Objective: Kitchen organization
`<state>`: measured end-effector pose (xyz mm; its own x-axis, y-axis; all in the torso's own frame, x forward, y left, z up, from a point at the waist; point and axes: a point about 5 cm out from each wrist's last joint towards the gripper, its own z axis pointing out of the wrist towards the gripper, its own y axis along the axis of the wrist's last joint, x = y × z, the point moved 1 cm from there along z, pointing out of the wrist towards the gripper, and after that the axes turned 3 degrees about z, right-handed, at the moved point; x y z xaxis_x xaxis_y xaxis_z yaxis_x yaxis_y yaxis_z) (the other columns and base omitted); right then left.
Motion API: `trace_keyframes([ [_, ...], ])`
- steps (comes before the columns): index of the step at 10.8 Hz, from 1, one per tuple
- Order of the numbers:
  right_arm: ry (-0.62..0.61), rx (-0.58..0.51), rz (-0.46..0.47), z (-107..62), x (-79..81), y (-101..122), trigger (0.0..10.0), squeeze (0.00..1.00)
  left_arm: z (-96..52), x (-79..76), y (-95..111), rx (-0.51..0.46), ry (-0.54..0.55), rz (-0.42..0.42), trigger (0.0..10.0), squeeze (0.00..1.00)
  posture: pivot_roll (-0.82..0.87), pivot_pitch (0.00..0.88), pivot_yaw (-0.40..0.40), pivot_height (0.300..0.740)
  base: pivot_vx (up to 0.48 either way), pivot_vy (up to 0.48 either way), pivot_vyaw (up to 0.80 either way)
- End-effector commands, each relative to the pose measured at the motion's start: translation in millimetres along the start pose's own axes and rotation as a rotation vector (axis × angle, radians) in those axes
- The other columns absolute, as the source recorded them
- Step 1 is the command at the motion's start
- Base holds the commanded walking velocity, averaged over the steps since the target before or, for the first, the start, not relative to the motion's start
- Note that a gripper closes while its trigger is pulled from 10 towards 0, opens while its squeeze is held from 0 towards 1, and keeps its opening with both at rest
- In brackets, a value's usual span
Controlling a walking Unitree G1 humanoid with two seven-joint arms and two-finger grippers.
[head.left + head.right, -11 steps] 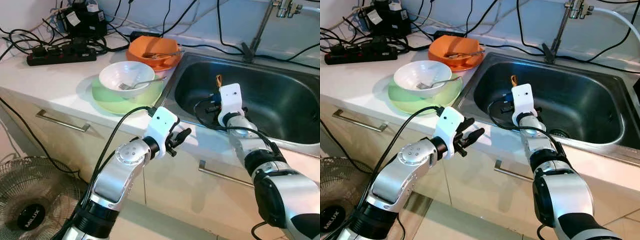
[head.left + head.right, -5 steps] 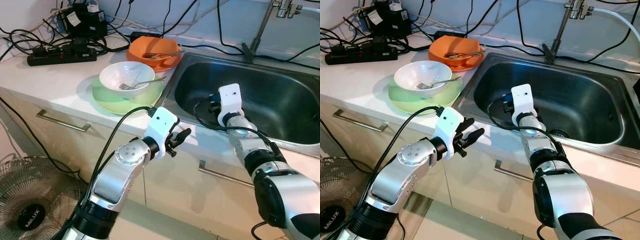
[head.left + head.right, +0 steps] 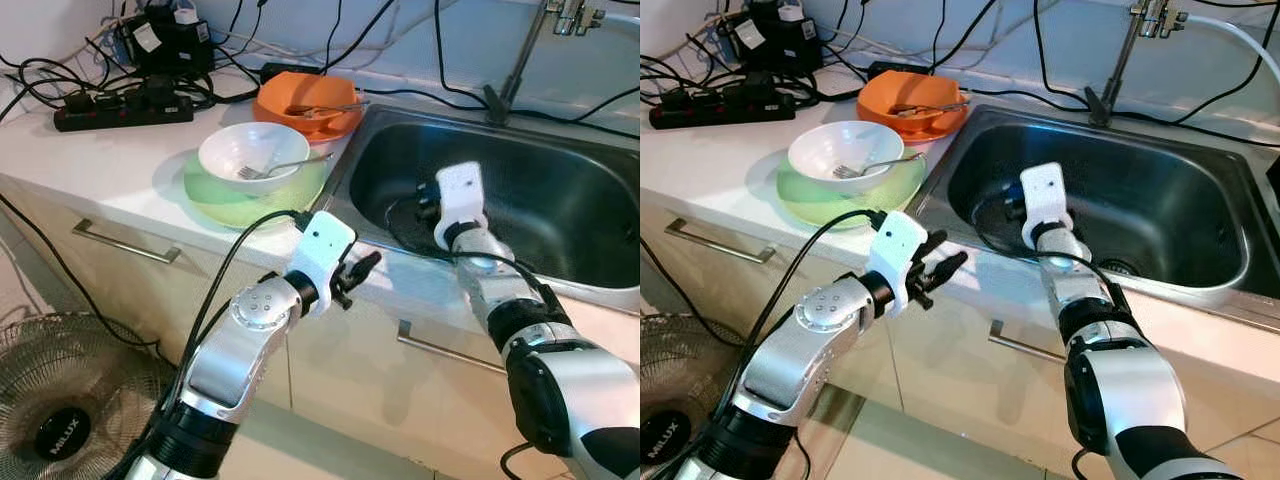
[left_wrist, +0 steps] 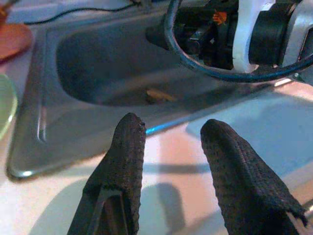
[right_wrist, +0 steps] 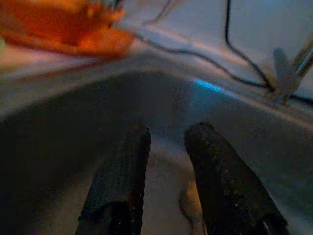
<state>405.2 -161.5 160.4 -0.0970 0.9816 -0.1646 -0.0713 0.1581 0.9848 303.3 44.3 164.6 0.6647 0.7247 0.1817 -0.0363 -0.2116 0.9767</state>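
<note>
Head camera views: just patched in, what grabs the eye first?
The right gripper reaches out over the steel sink, fingers open with nothing between them. The left gripper hovers open over the counter's front edge beside the sink. Behind it on the counter, a white bowl with a fork sits in a green dish, with an orange bowl beyond.
</note>
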Motion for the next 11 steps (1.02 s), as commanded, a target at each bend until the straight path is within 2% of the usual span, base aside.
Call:
trace_keyframes([
  [1,-0.015,-0.093,0.019,4.0,-8.0,19.8,10.0,0.0,2.5,1.1,3.1,-0.016,0.018,0.017,10.0,0.0,0.22,0.06,-0.032,0.74,0.0,0.0,0.0],
  [3,-0.031,-0.215,0.036,4.4,-16.5,41.1,10.0,0.0,3.9,2.6,5.5,-0.038,0.041,0.024,10.0,0.0,0.21,0.066,-0.034,0.74,0.0,0.0,0.0],
  [5,-0.033,-0.302,0.046,-3.7,-20.4,46.5,10.0,0.0,3.6,6.3,7.6,-0.065,0.076,0.038,10.0,0.0,0.21,0.073,-0.035,0.74,0.0,0.0,0.0],
  [6,-0.033,-0.322,0.048,-8.0,-20.8,45.6,10.0,0.0,3.4,6.8,7.7,-0.067,0.079,0.036,10.0,0.0,0.2,0.075,-0.034,0.74,0.0,0.0,0.0],
  [8,-0.038,-0.36,0.062,-29.7,-20.5,35.2,10.0,0.0,3.0,12.0,9.0,-0.094,0.124,0.034,10.0,0.0,0.19,0.081,-0.027,0.74,0.0,0.0,0.0],
  [10,-0.034,-0.352,0.109,-48.4,-11.0,20.2,10.0,0.0,2.8,16.8,8.4,-0.102,0.155,0.036,10.0,0.0,0.19,0.089,-0.021,0.74,0.0,0.0,0.0],
  [11,-0.027,-0.356,0.12,-52.1,-7.9,20.8,10.0,0.0,2.4,17.2,8.1,-0.103,0.158,0.036,10.0,0.0,0.19,0.09,-0.019,0.74,0.0,0.0,0.0],
])
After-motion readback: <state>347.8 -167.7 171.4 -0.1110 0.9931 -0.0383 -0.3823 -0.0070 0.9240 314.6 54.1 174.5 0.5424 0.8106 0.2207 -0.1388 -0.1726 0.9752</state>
